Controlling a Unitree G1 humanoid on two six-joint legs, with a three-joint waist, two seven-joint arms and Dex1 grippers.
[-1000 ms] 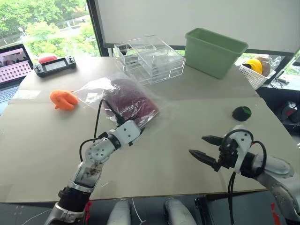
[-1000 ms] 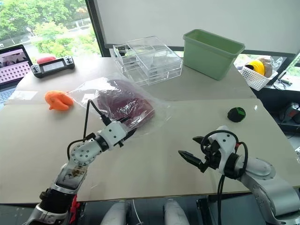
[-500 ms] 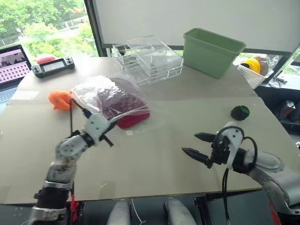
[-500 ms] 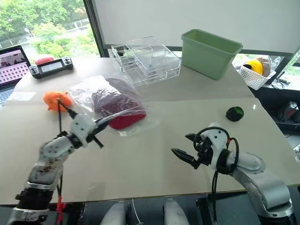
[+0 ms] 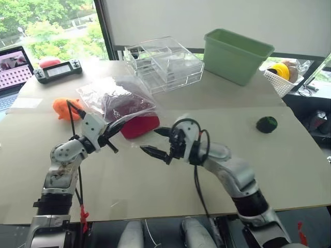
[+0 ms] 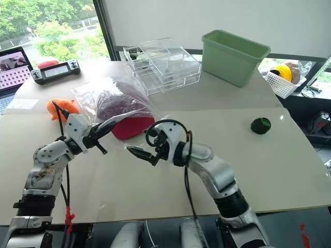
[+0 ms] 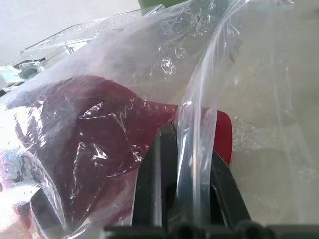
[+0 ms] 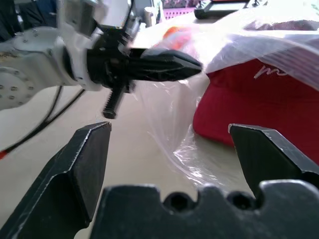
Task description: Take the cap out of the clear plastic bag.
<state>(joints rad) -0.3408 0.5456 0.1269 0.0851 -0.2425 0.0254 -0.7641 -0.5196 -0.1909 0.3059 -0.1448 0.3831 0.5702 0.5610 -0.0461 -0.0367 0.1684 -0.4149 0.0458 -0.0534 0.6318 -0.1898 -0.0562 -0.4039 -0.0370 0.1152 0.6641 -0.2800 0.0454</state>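
Observation:
The clear plastic bag point(image 5: 115, 94) lies crumpled on the table left of centre with the dark red cap point(image 5: 138, 125) inside. The cap's brighter red brim end lies at the bag's near opening. My left gripper point(image 5: 118, 125) is shut on a fold of the bag's film point(image 7: 192, 142) just beside the brim and holds that edge a little off the table. My right gripper point(image 5: 150, 140) is open, level and pointing left, a short way in front of the brim and touching nothing. In the right wrist view the cap point(image 8: 259, 102) lies beyond the open fingers point(image 8: 84, 164).
Behind the bag stand a rigid clear drawer box point(image 5: 165, 64) and a green bin point(image 5: 235, 54). An orange toy point(image 5: 62, 108) lies left of the bag. A black round object point(image 5: 266, 124) sits at the right. A game controller point(image 5: 59, 70) and a laptop point(image 5: 13, 67) are at the far left.
My left gripper has shut on the bag's edge and pulled it left and up, baring the cap's brim end. My right arm has swung left across the table to the brim, still open.

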